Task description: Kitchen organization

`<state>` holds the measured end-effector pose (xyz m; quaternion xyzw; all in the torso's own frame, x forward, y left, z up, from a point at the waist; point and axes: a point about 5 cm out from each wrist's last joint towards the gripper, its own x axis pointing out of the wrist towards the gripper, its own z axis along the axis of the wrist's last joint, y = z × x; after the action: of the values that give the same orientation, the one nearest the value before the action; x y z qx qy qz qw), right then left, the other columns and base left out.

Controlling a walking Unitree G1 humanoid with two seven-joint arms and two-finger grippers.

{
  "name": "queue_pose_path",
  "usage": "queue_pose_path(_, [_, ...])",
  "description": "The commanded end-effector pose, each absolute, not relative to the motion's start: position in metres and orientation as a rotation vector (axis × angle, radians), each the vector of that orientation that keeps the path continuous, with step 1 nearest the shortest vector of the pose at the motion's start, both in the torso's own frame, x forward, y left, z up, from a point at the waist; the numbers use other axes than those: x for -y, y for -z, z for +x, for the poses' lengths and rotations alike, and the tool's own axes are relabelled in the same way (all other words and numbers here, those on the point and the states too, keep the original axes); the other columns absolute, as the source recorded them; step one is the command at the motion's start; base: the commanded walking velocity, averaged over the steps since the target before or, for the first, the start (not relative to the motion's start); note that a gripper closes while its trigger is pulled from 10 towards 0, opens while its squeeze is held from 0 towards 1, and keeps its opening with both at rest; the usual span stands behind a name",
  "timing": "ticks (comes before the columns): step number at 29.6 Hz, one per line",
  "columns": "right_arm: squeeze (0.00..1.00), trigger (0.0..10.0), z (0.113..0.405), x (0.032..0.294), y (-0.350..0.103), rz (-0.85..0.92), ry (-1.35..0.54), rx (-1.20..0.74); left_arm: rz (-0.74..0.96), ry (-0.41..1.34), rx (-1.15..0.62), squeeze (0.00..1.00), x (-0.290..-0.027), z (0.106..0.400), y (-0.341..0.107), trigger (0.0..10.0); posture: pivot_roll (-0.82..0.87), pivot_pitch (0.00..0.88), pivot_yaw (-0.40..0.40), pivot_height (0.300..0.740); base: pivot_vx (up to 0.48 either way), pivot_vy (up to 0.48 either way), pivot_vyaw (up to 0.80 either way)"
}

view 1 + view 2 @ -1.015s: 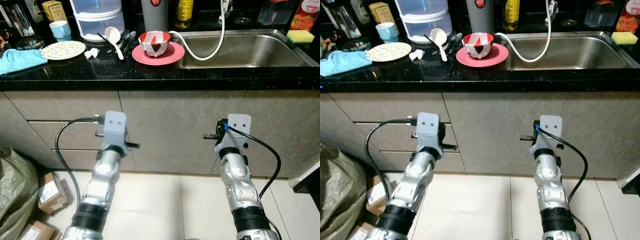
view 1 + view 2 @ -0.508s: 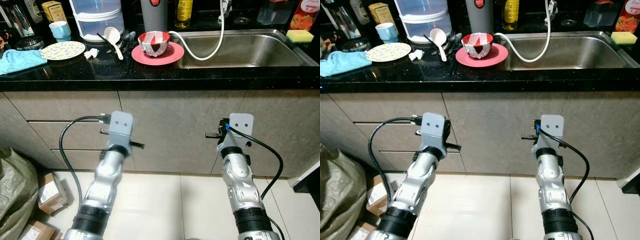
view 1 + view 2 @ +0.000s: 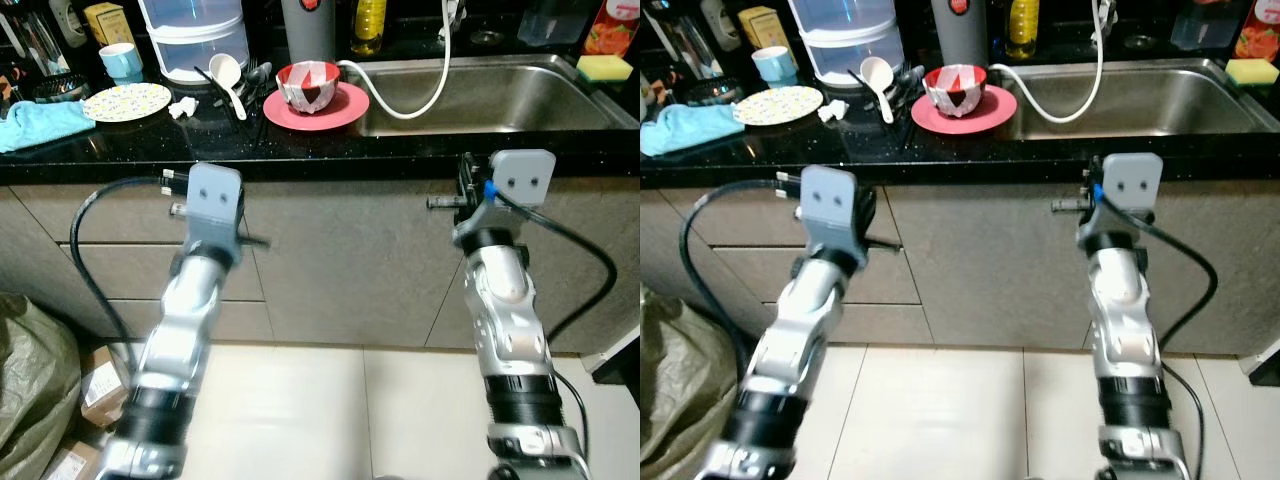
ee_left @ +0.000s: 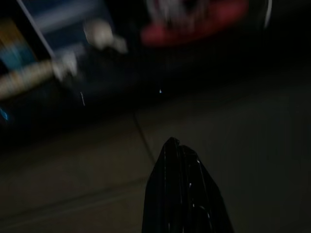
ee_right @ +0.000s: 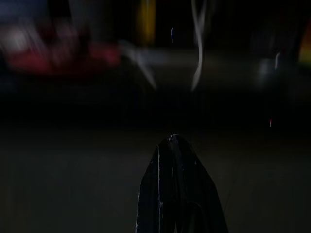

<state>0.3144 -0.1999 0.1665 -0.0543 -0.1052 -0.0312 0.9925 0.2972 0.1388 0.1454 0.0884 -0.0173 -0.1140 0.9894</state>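
A black countertop (image 3: 150,150) runs across the back. On it, a red-and-white bowl (image 3: 308,85) sits on a red plate (image 3: 316,110). Further left lie a white spoon (image 3: 228,75) with dark utensils, a patterned plate (image 3: 126,101), a blue cup (image 3: 121,60) and a blue cloth (image 3: 40,115). My left arm (image 3: 200,270) and right arm (image 3: 495,270) are raised in front of the cabinet, wrists just below the counter edge. In the dark wrist views, the left gripper (image 4: 172,145) and right gripper (image 5: 172,141) are shut on nothing, pointing at the counter front.
A steel sink (image 3: 560,100) with a white hose (image 3: 425,105) is at the right, a yellow sponge (image 3: 600,68) on its corner. Bottles and a clear container (image 3: 195,35) line the back. A sack (image 3: 30,390) and cardboard boxes (image 3: 100,385) sit on the floor at left.
Both arms have risen from mid-cabinet height to just under the counter edge; the left arm is blurred with motion. The things on the counter have not moved.
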Motion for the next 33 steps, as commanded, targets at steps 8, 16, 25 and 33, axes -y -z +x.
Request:
queue_pose_path(8, [0.0, 10.0, 0.289, 0.212, -0.083, -0.121, 0.037, -0.131, 0.095, 0.256, -0.213, 0.0, -0.152, 0.27, -0.102, 10.0, -0.11, 0.043, 0.086, 0.74, 0.0, 0.0, 0.0])
queue_pose_path(16, [0.0, 10.0, 0.295, 0.189, -0.104, -0.047, 0.062, -0.028, 0.081, 0.252, -0.11, 0.0, -0.113, 0.28, -0.118, 10.0, -0.11, 0.046, 0.088, 0.74, 0.0, 0.0, 0.0])
queue_pose_path(25, [0.0, 10.0, 0.328, 0.187, -0.187, -0.042, 0.059, 0.256, 0.073, 0.221, 0.051, 0.0, -0.132, 0.303, -0.164, 10.0, -0.1, 0.049, 0.081, 0.74, 0.0, 0.0, 0.0])
queue_pose_path(33, [0.0, 10.0, 0.299, 0.169, -0.12, 0.066, 0.096, 0.034, 0.061, 0.232, -0.023, 0.0, -0.115, 0.274, -0.133, 10.0, -0.09, 0.081, 0.077, 0.74, 0.0, 0.0, 0.0])
